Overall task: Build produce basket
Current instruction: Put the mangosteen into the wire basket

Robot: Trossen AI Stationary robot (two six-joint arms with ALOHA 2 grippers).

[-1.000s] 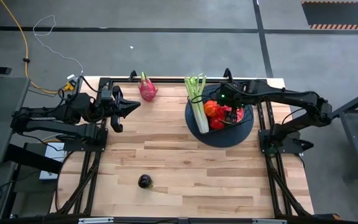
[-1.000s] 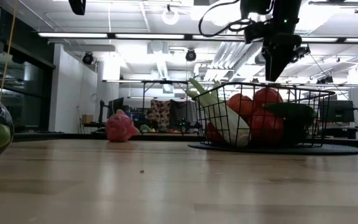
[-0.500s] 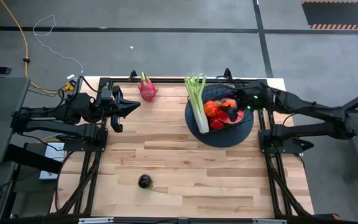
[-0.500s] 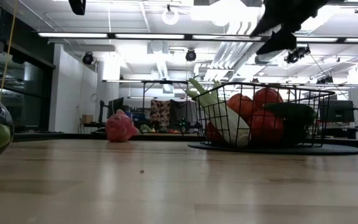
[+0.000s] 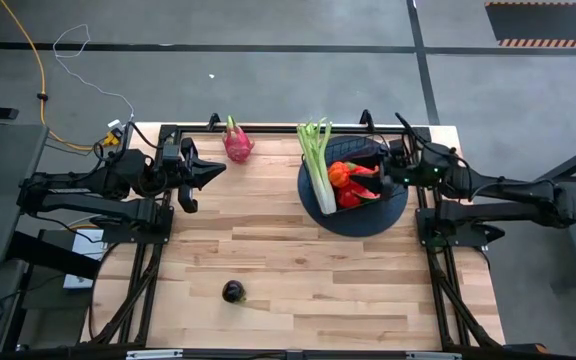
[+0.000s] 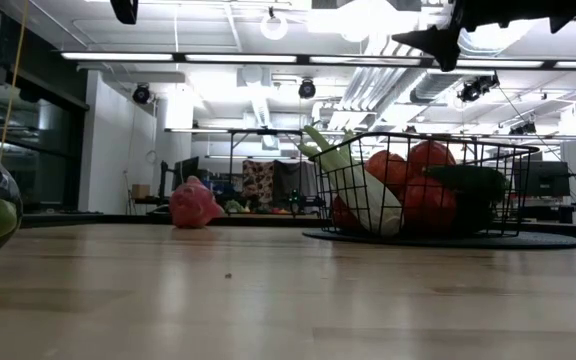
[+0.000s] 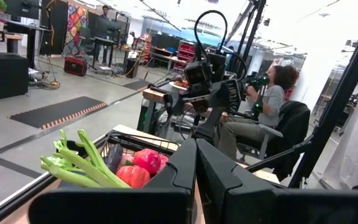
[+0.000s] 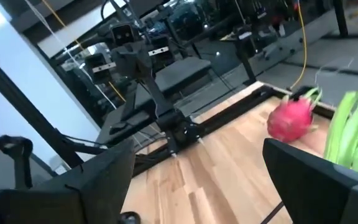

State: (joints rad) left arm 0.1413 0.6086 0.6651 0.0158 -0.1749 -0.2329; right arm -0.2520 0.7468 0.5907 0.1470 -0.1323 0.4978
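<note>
The black wire basket [image 5: 360, 150] stands on a dark round mat [image 5: 388, 212] at the table's far right. In it lie a green celery stalk [image 5: 316, 162], red fruits [image 5: 345, 182] and a dark piece; in the low view the basket [image 6: 498, 195] shows them too. A pink dragon fruit [image 5: 236, 142] lies at the far edge, and a dark round fruit [image 5: 233, 291] lies near the front. My right gripper [image 5: 388, 168] hangs level and open above the basket's right side, holding nothing [image 8: 197, 180]. My left gripper [image 5: 214, 170] waits shut at the far left [image 7: 196, 163].
Bare wooden table [image 5: 288, 250] stretches between the basket and the dark fruit. In the left wrist view a person [image 7: 272, 99] sits beyond the table's right side. Black frame rails [image 5: 148, 280] run along both table sides.
My right gripper has risen higher above the basket. It tipped up from pointing down to level and rolled, with nothing between its fingers. The produce in the basket lies still.
</note>
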